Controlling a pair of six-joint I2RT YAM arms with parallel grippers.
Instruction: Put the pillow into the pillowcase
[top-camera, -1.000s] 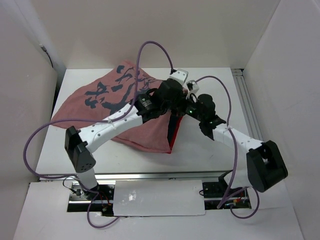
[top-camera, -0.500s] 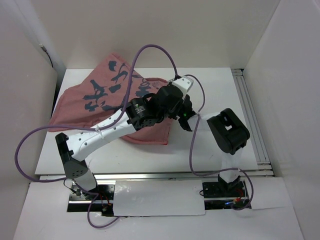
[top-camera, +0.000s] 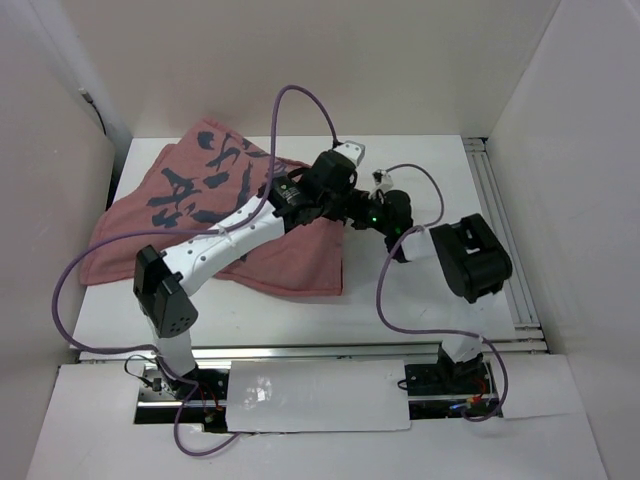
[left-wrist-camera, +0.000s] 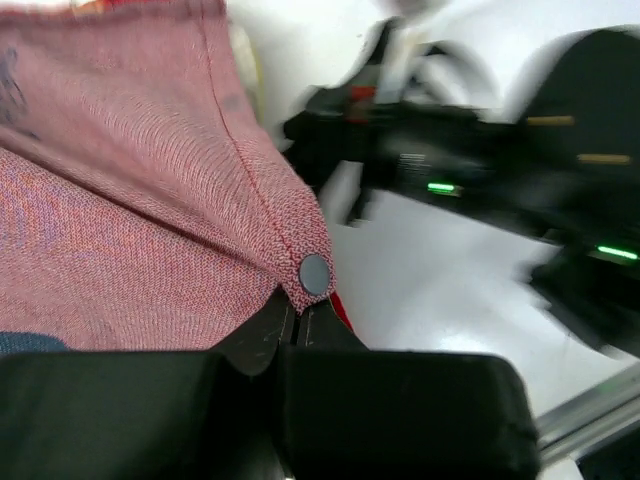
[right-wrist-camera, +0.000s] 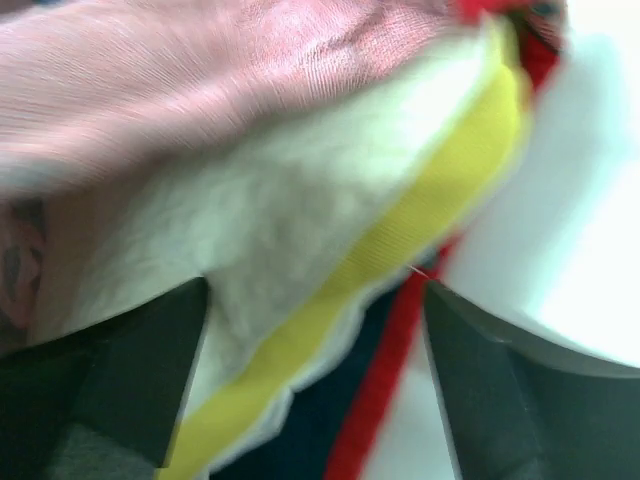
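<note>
Having just let go, right gripper (right-wrist-camera: 310, 300) gapes around pillow (right-wrist-camera: 300, 200); left gripper (left-wrist-camera: 296, 326) stays pinching pillowcase (left-wrist-camera: 130, 220)

The overhead view is bright, evenly lit and sharp, with only soft shadows on the white table (top-camera: 280, 320). In the left wrist view the pillowcase (left-wrist-camera: 130, 200) weave is crisp, but the right arm (left-wrist-camera: 480, 170) behind smears with motion blur. The right wrist view is blurred throughout, the pillow (right-wrist-camera: 300, 200) soft and the table beyond glaring white.
</note>
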